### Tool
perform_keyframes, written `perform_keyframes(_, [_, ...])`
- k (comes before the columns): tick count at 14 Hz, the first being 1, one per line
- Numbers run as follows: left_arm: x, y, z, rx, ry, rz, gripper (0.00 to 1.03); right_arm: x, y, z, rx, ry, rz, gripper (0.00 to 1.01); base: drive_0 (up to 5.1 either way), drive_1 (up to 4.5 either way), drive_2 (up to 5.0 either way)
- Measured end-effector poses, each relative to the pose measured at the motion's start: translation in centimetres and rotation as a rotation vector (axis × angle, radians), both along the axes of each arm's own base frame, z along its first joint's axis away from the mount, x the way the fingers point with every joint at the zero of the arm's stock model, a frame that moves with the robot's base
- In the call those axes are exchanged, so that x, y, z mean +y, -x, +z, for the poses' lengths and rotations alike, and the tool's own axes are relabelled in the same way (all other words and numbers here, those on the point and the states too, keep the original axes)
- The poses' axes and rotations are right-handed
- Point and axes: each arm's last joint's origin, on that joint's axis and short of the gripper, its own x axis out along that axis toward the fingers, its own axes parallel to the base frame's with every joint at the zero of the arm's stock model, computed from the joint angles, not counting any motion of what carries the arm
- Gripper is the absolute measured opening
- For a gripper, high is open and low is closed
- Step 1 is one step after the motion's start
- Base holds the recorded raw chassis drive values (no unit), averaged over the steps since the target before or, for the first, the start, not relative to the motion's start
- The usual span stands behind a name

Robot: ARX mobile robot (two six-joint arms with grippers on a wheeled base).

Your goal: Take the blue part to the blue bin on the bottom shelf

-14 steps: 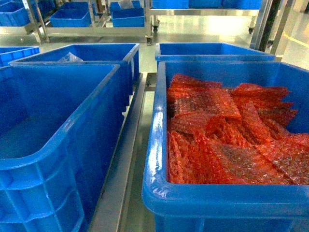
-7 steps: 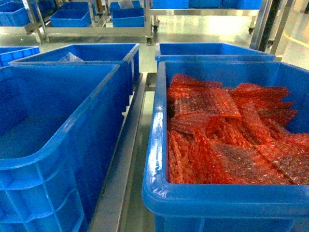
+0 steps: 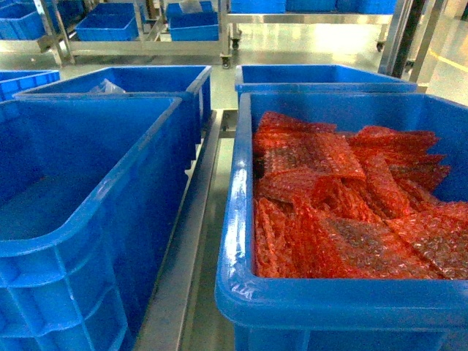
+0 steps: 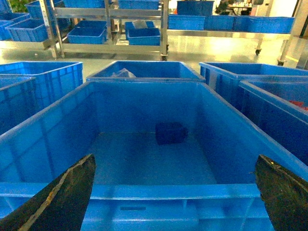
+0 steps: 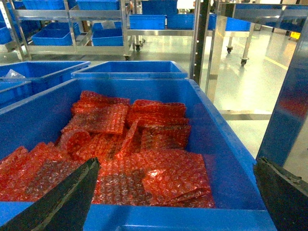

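A dark blue part [image 4: 171, 132] lies on the floor of the large blue bin [image 4: 144, 191] below the spread, empty left claw [image 4: 173, 192], seen only in the left wrist view, while the right claw [image 5: 173, 192], also spread, hangs over red bubble-wrap bags [image 5: 120, 149]; whether this bin is the shelf one, I cannot tell.

A dark blue part [image 4: 171, 133] lies flat on the floor of the blue bin [image 4: 144, 190], near its far wall

Both grippers' jaws spread wide apart.
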Motion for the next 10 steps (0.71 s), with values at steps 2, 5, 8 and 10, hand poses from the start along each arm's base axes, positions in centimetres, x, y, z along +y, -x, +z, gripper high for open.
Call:
perform_keyframes(2, [0.0,0.0,0.0,0.0,0.0,0.0,0.98,0.0,0.0,0.0,0.0,0.0,0.0,0.98,0.0,0.0,0.0])
perform_keyframes(5, [0.0,0.0,0.0,0.0,0.0,0.0,0.98,0.0,0.0,0.0,0.0,0.0,0.0,0.98,0.0,0.0,0.0])
perform_keyframes(8, [0.0,0.0,0.0,0.0,0.0,0.0,0.98,0.0,0.0,0.0,0.0,0.0,0.0,0.98,0.0,0.0,0.0])
perform_keyframes(10, [0.0,0.0,0.0,0.0,0.0,0.0,0.98,0.0,0.0,0.0,0.0,0.0,0.0,0.98,0.0,0.0,0.0])
